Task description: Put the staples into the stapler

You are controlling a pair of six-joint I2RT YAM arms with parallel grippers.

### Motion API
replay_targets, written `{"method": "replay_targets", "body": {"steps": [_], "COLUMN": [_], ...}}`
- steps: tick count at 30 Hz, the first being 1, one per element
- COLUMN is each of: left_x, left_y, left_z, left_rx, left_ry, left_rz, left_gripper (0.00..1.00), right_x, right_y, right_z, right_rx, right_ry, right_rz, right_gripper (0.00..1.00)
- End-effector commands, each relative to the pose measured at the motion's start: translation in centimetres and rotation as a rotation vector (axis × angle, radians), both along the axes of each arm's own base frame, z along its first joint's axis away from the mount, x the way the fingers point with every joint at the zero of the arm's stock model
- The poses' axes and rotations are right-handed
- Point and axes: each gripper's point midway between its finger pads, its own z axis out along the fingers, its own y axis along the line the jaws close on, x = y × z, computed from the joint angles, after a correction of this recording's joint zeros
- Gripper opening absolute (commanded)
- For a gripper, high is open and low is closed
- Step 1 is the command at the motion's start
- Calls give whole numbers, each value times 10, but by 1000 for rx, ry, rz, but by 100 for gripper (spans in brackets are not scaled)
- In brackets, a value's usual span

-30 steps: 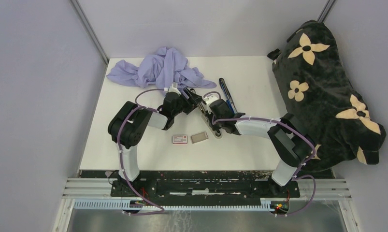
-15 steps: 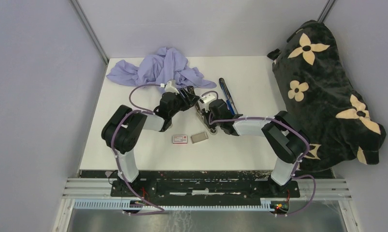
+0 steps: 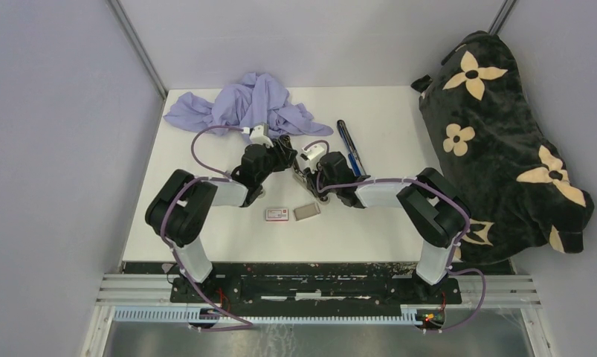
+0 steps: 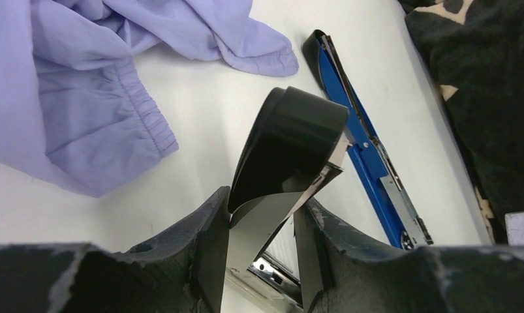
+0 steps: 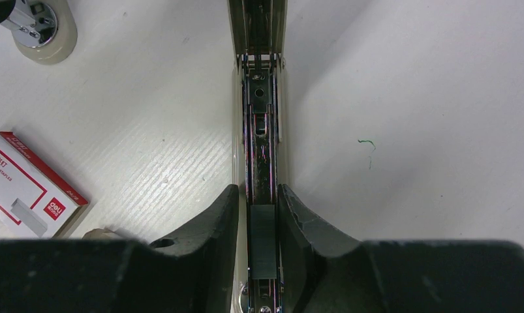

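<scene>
Two grippers work on one black stapler [image 4: 292, 137]. The left gripper [image 4: 265, 199] stands part-way closed on the raised lid, and you can see both fingers [image 4: 210, 248] lying against its sides. The right gripper [image 5: 256, 189] stands narrow, astride the open magazine [image 5: 259, 130]. One grey staple strip [image 5: 262, 241] sits in the channel between its fingers. A dark slit shows along one side of the strip, so it is not clamped.

The grey tray [image 3: 306, 211] lies on the white table [image 3: 399, 223] just beside the red-and-white box [image 5: 24, 182], on the arms' side of the stapler and apart from it.

Read the box: a red mark carries "deli" in white, and a size code starts "24/" — the remaining print is too small to read.

A blue stapler [image 4: 370, 150] lies flat beyond the lid, near a lilac cloth [image 4: 83, 98].
</scene>
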Motion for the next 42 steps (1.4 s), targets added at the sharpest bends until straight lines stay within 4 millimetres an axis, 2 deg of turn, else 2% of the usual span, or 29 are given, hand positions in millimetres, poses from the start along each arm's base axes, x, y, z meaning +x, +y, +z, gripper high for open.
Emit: {"method": "replay_targets", "body": {"steps": [1,13,18,26,35,42], "left_x": [10,14,13,-4,-28,-38], "left_y": [7,24,24,11,7,4], "left_z": [42,59,55,41,31,28], "left_rx": [51,164,188,289,413,462], "left_ry": [-158,-222,-224,-231,-247,-252], "left_rz": [34,83,77,49,58,72], "left_gripper": [45,45,45,49,56,62], "right_x": [3,-7,-7,-4,0,1], "right_y": [6,-7,-6,3,11,19], "right_z": [26,21,18,20,20,16], "right_rx": [37,13,10,38,72,106], "right_ry": [-62,-56,-53,-68,-97,-91], "right_rz": [28,26,34,56,74,86], "right_gripper": [34,35,26,11,10,10]}}
